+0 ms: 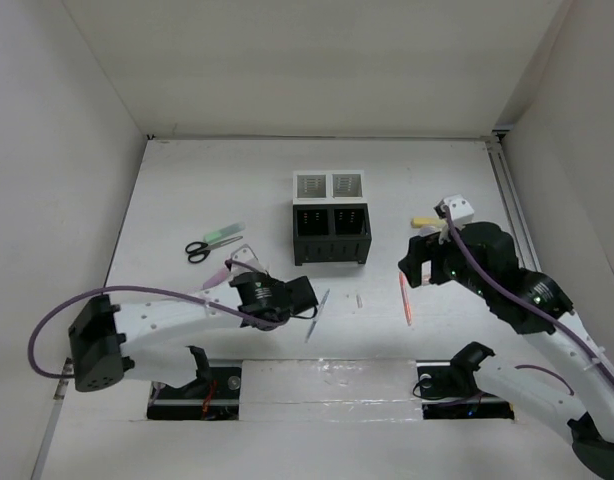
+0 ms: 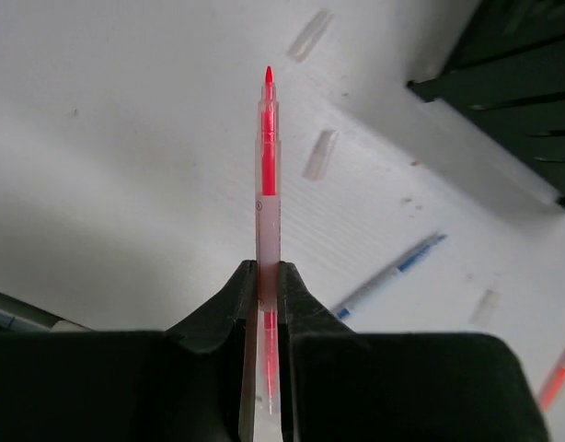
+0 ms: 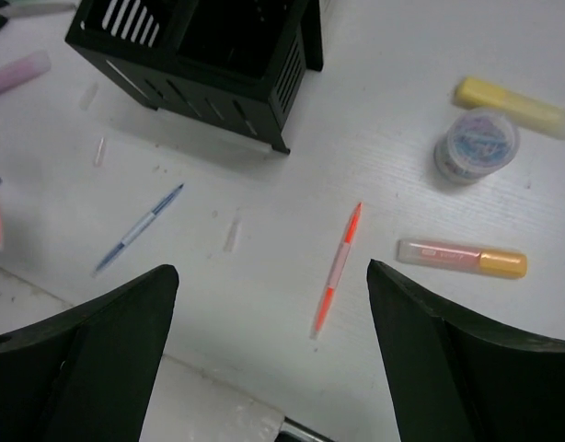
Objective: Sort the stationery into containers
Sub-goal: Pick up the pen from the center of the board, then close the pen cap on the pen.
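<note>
My left gripper (image 1: pixel 305 297) is shut on a thin red-orange pen (image 2: pixel 267 157), which sticks out ahead of the jaws above the table. A grey-blue pen (image 1: pixel 317 315) lies just right of it and also shows in the left wrist view (image 2: pixel 388 276). My right gripper (image 3: pixel 273 276) is open and empty, hovering over a second red-orange pen (image 3: pixel 338 269) that lies on the table (image 1: pixel 405 298). The black slotted bins (image 1: pixel 330 232) and white mesh bins (image 1: pixel 327 185) stand at the table's middle. An orange marker (image 3: pixel 462 258), a yellow marker (image 3: pixel 513 108) and a round grey piece (image 3: pixel 476 145) lie to the right.
Black-handled scissors (image 1: pixel 199 250), a pink marker (image 1: pixel 222 272) and a pale green marker (image 1: pixel 225 233) lie left of the bins. Small clear caps (image 2: pixel 319 155) are scattered on the white table. White walls enclose the left, back and right sides.
</note>
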`<state>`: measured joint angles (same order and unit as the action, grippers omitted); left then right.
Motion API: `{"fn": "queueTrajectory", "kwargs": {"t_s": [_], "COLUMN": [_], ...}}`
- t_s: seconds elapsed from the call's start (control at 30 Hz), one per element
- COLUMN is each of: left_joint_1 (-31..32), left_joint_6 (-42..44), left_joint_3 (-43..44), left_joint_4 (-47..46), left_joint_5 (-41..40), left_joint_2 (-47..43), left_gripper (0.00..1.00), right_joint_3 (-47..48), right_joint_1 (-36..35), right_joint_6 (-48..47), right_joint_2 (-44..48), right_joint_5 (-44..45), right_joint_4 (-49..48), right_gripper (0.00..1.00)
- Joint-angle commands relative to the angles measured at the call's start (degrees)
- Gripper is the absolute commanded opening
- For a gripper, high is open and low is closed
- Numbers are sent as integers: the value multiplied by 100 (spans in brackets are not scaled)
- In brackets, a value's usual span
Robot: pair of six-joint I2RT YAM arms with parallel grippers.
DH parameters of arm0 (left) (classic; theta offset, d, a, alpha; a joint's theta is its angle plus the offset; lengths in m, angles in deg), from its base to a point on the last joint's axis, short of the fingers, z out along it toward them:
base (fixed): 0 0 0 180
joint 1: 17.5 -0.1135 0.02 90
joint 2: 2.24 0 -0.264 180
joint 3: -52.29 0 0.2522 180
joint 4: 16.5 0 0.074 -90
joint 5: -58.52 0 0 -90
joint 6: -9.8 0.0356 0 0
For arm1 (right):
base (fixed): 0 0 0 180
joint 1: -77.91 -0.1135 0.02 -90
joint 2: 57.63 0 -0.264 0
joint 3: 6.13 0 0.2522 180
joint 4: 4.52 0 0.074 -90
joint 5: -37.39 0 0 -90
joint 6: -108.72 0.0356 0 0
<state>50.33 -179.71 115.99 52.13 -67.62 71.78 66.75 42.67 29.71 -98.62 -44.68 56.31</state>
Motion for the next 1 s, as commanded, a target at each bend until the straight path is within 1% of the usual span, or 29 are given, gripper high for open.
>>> {"fn": "queueTrajectory", "kwargs": {"t_s": [0.0, 0.07, 0.13, 0.2, 0.23, 0.27, 0.3, 0.33, 0.4, 0.43, 0.47, 0.53, 0.6, 0.63, 0.67, 0.7, 0.8, 0.97], "left_joint_1": [28, 28, 28, 28, 28, 28, 28, 28, 28, 28, 28, 28, 28, 28, 28, 28, 28, 28], "left_joint_6": [128, 990, 1572, 2248, 2669, 3065, 3730, 4137, 4649, 5094, 5325, 5651, 5950, 6038, 6109, 6179, 6250, 6258], "left_joint_3": [517, 719, 991, 1211, 1212, 1308, 1361, 1361, 1414, 1414, 1362, 1361, 1239, 1186, 1020, 923, 755, 755], "left_joint_4": [832, 544, 437, 350, 18, -124, -256, -597, -697, -810, -985, -1049, -1049, -1049, -1136, -1311, -1549, -1584], "left_joint_5": [-982, -1333, -1509, -1562, -1563, -1493, -1423, -1318, -1124, -1036, -948, -737, -666, -666, -614, -613, -473, -578], "left_joint_2": [-730, -976, -1292, -1625, -1749, -1872, -1987, -2205, -2409, -2592, -2690, -2840, -2928, -2980, -3051, -3051, -3200, -3446], "left_gripper": [0, 0, 0, 0, 0, 0, 0, 0, 0, 0, 0, 0, 0, 0, 0, 0, 0, 0], "right_joint_3": [-198, -391, -698, -1005, -1085, -1156, -1243, -1427, -1560, -1613, -1683, -1684, -1631, -1553, -1500, -1499, -1446, -1332], "right_joint_1": [-79, -79, -158, -430, -544, -667, -885, -983, -1211, -1300, -1396, -1616, -1679, -1731, -1731, -1731, -1863, -1863], "right_joint_6": [368, 501, 763, 949, 1245, 1396, 1528, 1651, 1880, 1968, 2065, 2118, 2258, 2259, 2320, 2321, 2382, 2488], "right_joint_2": [-110, -163, -365, -627, -725, -830, -918, -1093, -1296, -1393, -1594, -1841, -2245, -2394, -2666, -2790, -3220, -3670], "right_joint_5": [-291, -457, -458, -458, -345, -214, 110, 209, 375, 455, 517, 815, 1035, 1158, 1159, 1159, 1281, 1448], "right_joint_4": [-303, -540, -707, -1032, -1120, -1269, -1375, -1480, -1805, -1885, -1990, -2113, -2114, -2114, -2114, -2166, -2316, -2474], "right_gripper": [89, 88, 86, 84, 83, 82, 82, 81, 77, 74, 72, 72, 68, 68, 64, 63, 59, 57]}}
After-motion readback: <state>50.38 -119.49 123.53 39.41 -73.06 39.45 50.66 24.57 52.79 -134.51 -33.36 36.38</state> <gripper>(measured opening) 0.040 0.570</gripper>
